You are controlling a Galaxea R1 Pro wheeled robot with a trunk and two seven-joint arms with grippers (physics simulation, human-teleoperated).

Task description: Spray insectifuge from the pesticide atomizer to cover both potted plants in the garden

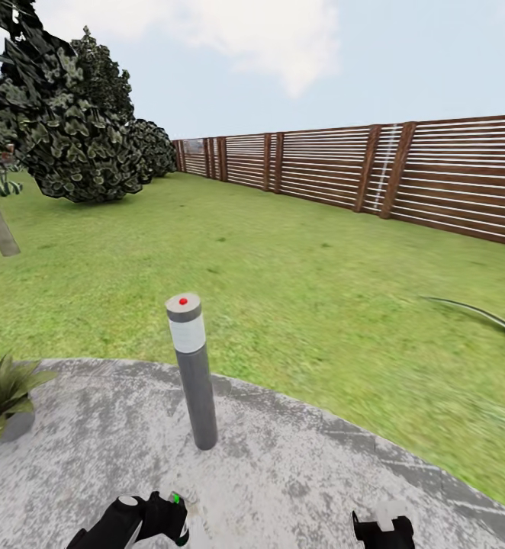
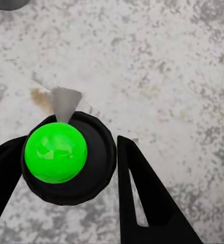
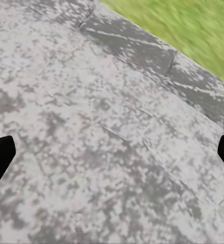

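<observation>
My left hand [image 2: 89, 168] pinches the pesticide atomizer [image 2: 66, 155] — green cap up — low over the paved patio [image 1: 298, 473]. My right hand [image 3: 112, 152] hangs spread, holding nothing. One potted plant [image 1: 4, 389] sits at the patio's left edge — left of the bollard light [image 1: 191, 366].

Bright flat daylight, barely any shadows, lawn [image 1: 298, 290] smeared, perhaps motion blur, fence [image 1: 405, 171] crisp.

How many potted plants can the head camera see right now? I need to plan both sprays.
1. One potted plant sits at the left edge of the paved patio, left of the grey bollard light. The second may lie outside the picture.
</observation>
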